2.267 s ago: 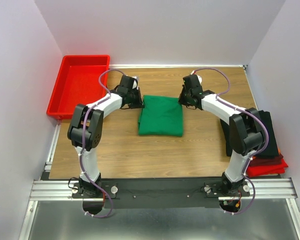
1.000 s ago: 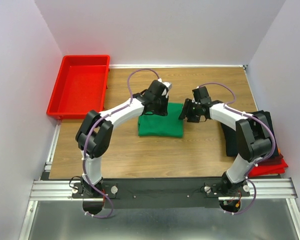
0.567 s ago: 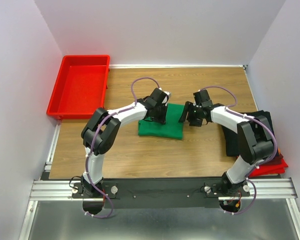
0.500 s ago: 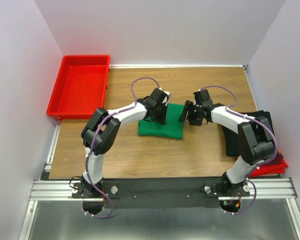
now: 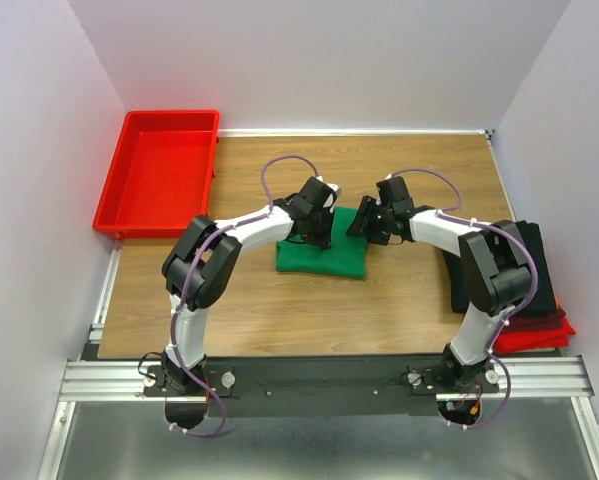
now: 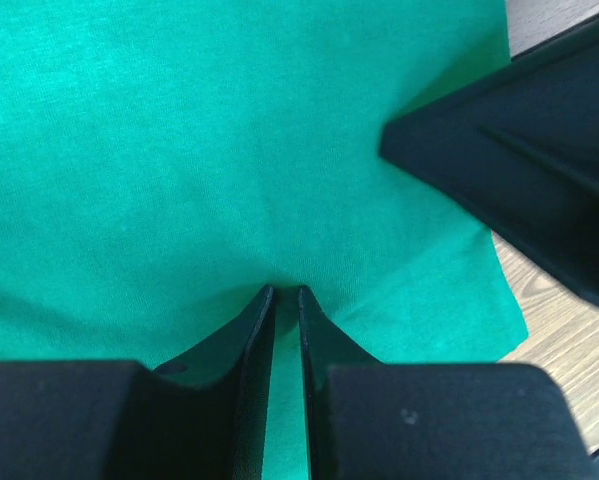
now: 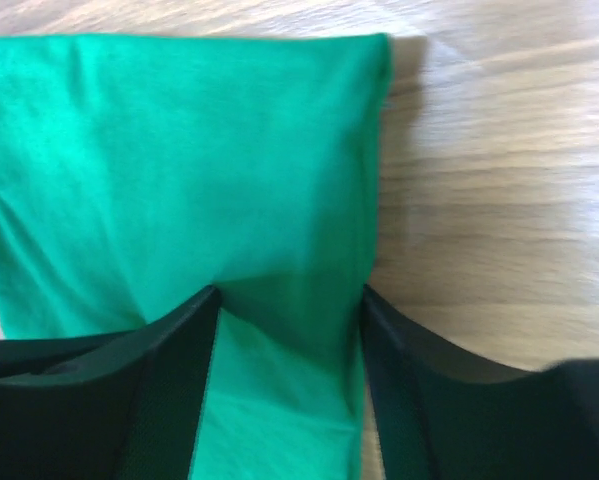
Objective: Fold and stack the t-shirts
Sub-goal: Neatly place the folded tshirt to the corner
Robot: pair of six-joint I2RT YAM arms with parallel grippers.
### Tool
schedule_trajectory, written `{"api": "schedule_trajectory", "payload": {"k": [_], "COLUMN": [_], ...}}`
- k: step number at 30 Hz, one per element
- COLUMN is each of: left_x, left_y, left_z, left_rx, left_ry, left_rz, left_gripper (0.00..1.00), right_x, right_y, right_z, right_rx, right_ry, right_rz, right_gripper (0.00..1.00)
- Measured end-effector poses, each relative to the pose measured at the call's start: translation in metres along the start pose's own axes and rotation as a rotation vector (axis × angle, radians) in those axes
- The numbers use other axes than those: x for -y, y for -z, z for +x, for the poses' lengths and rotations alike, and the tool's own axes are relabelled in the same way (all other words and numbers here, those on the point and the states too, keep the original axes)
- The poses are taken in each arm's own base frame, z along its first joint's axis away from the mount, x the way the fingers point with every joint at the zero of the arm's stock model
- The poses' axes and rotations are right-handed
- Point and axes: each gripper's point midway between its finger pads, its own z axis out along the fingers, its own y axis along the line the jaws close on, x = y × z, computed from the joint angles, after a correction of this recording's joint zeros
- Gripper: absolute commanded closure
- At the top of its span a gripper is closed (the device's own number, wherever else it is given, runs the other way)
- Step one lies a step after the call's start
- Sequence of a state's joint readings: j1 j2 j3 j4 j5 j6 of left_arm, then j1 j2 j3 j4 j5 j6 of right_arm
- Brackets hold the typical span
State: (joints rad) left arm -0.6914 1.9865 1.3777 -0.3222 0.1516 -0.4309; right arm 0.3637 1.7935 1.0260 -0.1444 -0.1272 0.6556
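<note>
The bright green cloth t-shirt [image 5: 324, 252] lies as a compact folded rectangle directly under both of my grippers, flat on the brown wood-grain table [image 5: 279, 310]. The left gripper [image 5: 319, 236] sits on the shirt's middle. In its wrist view the black fingers [image 6: 254, 330] are pressed almost together, and creases in the green run in toward their tips. I read that as a small nip of cloth being pinched, though the sliver of green in the gap could simply be fabric lying below. Just ahead and to its right, the right gripper [image 5: 363, 226] comes in over the shirt's far-right corner. Its jaws are spread wide, with a band of green between them and the shirt's folded edge just beyond the tips, then bare wood to the outer side.

Well away from the right gripper, back beside that arm's elbow, a folded black cloth shirt [image 5: 541, 262] rests on top of folded red cloth [image 5: 544, 332] at the table's edge. I take that to be the stack. Far off past the left gripper's outer side sits the rigid red plastic tray [image 5: 159, 170].

I judge the folding of the green shirt to be essentially done. What remains is releasing the pinch, gripping the bundle and carrying it across onto the black shirt without letting the layers slide open
</note>
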Motion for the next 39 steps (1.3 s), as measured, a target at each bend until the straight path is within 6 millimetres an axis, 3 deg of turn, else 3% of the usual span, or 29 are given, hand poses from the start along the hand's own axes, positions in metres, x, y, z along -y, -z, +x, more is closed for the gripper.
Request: {"api": "schedule_trajectory", "payload": {"k": [2, 3, 6, 11, 15, 22, 25, 31, 36, 39], "left_x": [0.000, 0.000, 0.000, 0.001, -0.001, -0.033, -0.039, -0.029, -0.028, -0.029], "left_y": [0.000, 0.000, 0.000, 0.005, 0.020, 0.077, 0.099, 0.117, 0.121, 0.123], "left_z": [0.000, 0.000, 0.000, -0.009, -0.040, -0.100, -0.114, -0.113, -0.095, -0.083], "left_rx": [0.000, 0.000, 0.001, 0.002, 0.056, 0.201, 0.255, 0.283, 0.265, 0.254], "left_ry": [0.000, 0.000, 0.000, -0.012, -0.021, 0.010, 0.017, 0.004, 0.002, 0.003], "left_rz": [0.000, 0.000, 0.001, -0.005, -0.009, -0.045, -0.052, -0.020, -0.007, -0.001], "left_gripper": [0.78, 0.78, 0.78, 0.78, 0.78, 0.78, 0.78, 0.78, 0.78, 0.78], "right_x": [-0.005, -0.006, -0.005, -0.002, 0.005, 0.034, 0.052, 0.068, 0.079, 0.087], "right_y": [-0.004, -0.006, -0.013, -0.014, -0.009, 0.003, 0.014, 0.022, 0.037, 0.052], "right_z": [0.002, 0.004, 0.007, 0.004, 0.001, -0.017, -0.026, -0.052, -0.072, -0.096], "right_rx": [0.004, 0.003, 0.006, 0.035, 0.080, 0.158, 0.171, 0.201, 0.223, 0.256], "right_ry": [0.003, 0.001, -0.022, -0.054, -0.057, -0.117, -0.165, -0.196, -0.231, -0.270], "right_rz": [-0.008, -0.006, 0.010, 0.035, 0.087, 0.277, 0.385, 0.533, 0.627, 0.692], "right_gripper": [0.57, 0.77, 1.00, 1.00, 1.00, 1.00, 0.99, 1.00, 1.00, 1.00]}}
